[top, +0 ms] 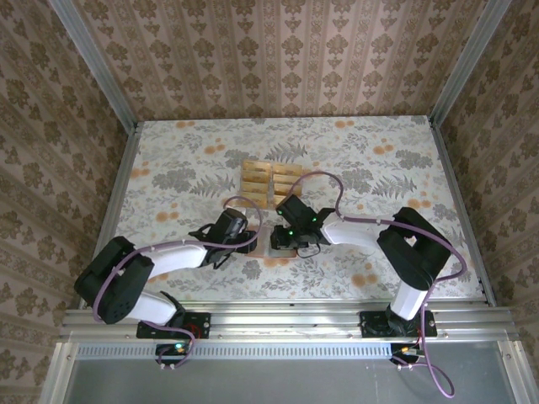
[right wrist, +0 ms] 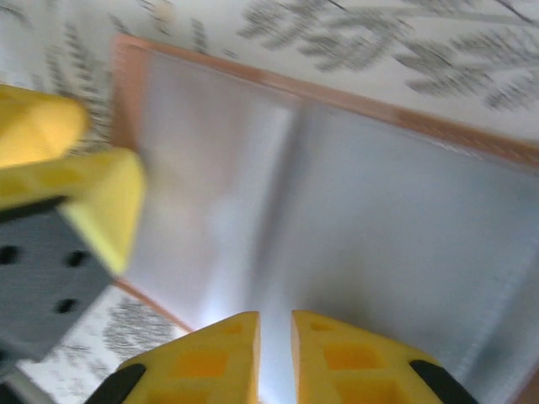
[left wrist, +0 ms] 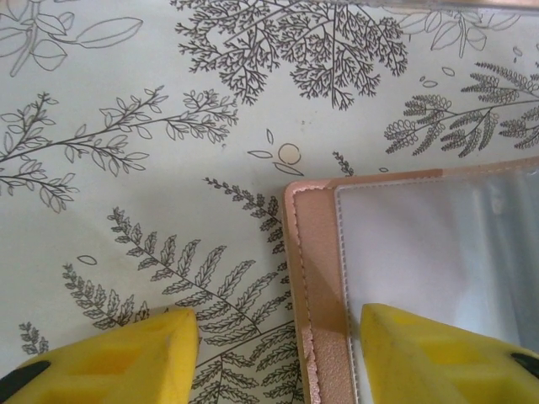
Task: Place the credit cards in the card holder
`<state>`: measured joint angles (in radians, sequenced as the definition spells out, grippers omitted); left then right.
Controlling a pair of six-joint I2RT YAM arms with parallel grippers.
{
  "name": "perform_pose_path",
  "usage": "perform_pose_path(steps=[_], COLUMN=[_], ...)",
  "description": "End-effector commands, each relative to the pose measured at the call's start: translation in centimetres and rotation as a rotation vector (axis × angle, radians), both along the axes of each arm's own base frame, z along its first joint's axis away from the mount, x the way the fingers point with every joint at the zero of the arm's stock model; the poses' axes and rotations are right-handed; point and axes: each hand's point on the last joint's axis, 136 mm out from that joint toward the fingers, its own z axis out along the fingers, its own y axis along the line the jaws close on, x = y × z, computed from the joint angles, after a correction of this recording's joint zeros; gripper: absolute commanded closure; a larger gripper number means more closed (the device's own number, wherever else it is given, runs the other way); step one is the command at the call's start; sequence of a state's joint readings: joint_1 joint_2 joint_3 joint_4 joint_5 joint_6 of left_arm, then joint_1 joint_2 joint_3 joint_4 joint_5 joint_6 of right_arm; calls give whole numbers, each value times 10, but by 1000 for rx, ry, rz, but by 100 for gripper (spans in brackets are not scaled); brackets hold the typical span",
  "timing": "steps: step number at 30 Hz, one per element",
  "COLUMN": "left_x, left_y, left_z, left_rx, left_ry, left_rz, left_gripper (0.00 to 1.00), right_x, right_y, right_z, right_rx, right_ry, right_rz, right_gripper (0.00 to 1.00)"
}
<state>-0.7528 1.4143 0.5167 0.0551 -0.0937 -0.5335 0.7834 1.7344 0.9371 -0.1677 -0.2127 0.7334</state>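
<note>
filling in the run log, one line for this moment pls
wallet open flat; left gripper open at its edge; right gripper nearly shut over inside; cards on table

Pale tablecloth printed with grey fern leaves and orange blooms (top: 168, 168), brown damask-striped wallpaper walls (top: 278, 59), silver aluminium rail along the near edge (top: 286, 320)

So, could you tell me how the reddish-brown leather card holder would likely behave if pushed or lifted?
The reddish-brown leather-like card holder lies open and flat, so it probably slides rather than tips. Its centre fold suggests it would flop shut if lifted by one edge. The glossy grey inside may be slippery for the left gripper.
</note>
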Motion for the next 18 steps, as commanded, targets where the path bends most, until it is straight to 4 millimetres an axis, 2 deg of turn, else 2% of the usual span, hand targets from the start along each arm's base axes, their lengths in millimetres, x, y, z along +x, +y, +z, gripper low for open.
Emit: perform_pose_path(steps=[1,6,11,15,18], left_x=[-11,-12,-9,2,19], left_y=[11,8,3,-3,1], left_z=[-15,-16,-9,15,48], left_rx=[95,97,74,10,-88], left_ry=[50,56,49,22,-20], left_rz=[-18,-26,-26,-15,30], left_gripper=[45,46,45,39,26], right_x=[0,-3,-1,5,12], right_y=[-13,-17,-10,-6,-5], right_z=[-10,-14,6,38,64], right_rx=[-25,-18,11,36,52], right_ry=[-7,2,-20,-64,-106], right_rz=[-30,-34,-7,16,22], right_gripper=[84,85,81,73,65])
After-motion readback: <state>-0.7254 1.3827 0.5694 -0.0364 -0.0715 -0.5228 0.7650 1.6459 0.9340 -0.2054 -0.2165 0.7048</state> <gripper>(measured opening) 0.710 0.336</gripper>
